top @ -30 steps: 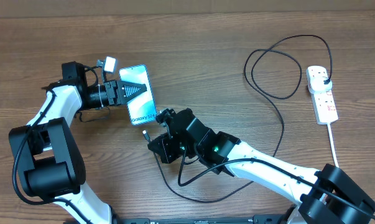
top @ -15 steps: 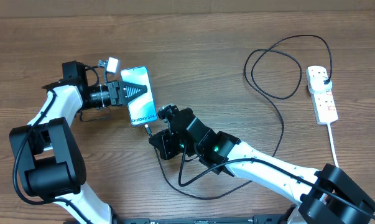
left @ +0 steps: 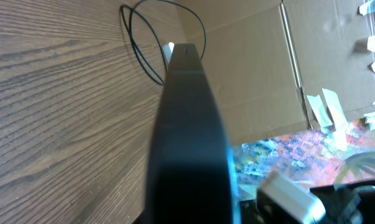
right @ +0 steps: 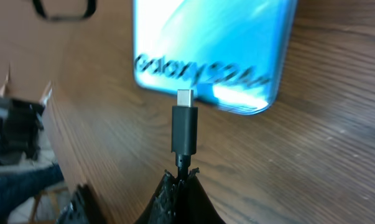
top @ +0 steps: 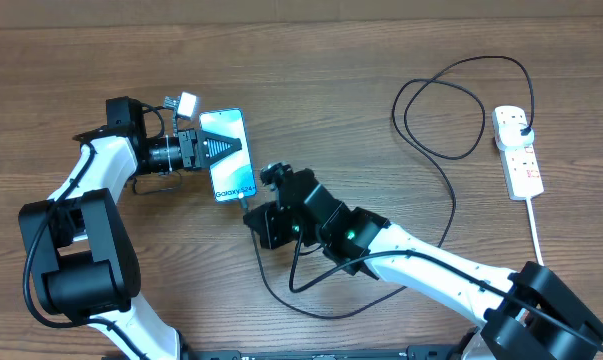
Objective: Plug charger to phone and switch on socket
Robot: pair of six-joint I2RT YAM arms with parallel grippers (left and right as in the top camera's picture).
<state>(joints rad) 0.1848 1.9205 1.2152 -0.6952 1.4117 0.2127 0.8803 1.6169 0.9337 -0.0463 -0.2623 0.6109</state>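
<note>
The phone (top: 231, 160), with a light blue screen and "Galaxy" text, is held at the left of the table by my left gripper (top: 203, 148), shut on its upper half. In the left wrist view it fills the middle as a dark edge (left: 187, 143). My right gripper (top: 253, 206) is shut on the charger's black connector (right: 185, 127), whose silver tip sits just at the phone's bottom edge (right: 224, 93). The black cable (top: 441, 150) loops across the table to a plug head (top: 522, 122) seated in the white socket strip (top: 521, 160) at the right.
The socket strip's white lead (top: 537, 228) runs toward the front right edge. Slack black cable (top: 311, 310) curls near the front under my right arm. Cardboard and coloured clutter (left: 311, 143) lie beyond the table in the left wrist view.
My right gripper has moved forward with the connector, closing the gap to the phone's bottom edge. The left gripper and phone shifted slightly right.
</note>
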